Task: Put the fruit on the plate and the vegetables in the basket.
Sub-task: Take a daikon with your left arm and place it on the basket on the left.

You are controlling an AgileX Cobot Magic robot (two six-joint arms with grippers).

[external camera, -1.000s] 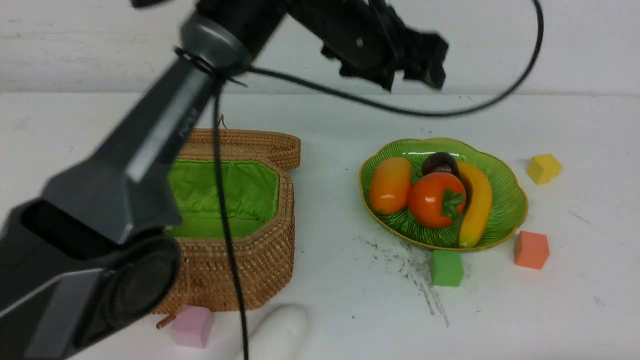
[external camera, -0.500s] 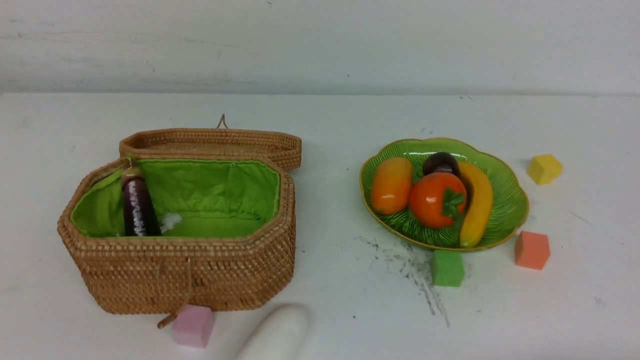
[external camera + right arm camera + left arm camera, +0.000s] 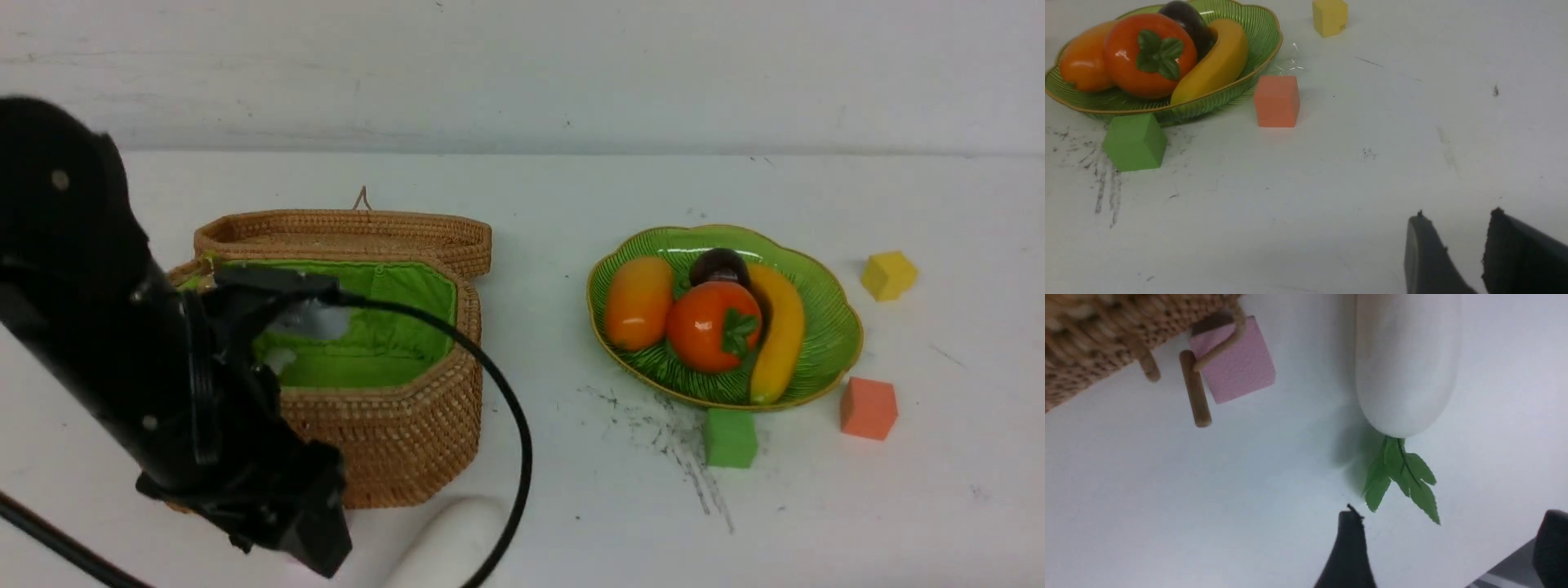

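The left gripper [image 3: 1447, 535] hung wide open and empty, its 2 fingers just short of the white vegetable's [image 3: 1406, 363] leafy end.

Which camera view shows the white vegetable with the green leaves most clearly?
The left wrist view: the white vegetable fills much of the picture, with its rounded end and its green leaves sharp against the table. The front view shows only one blunt white end at the bottom edge. The right wrist view does not show it.
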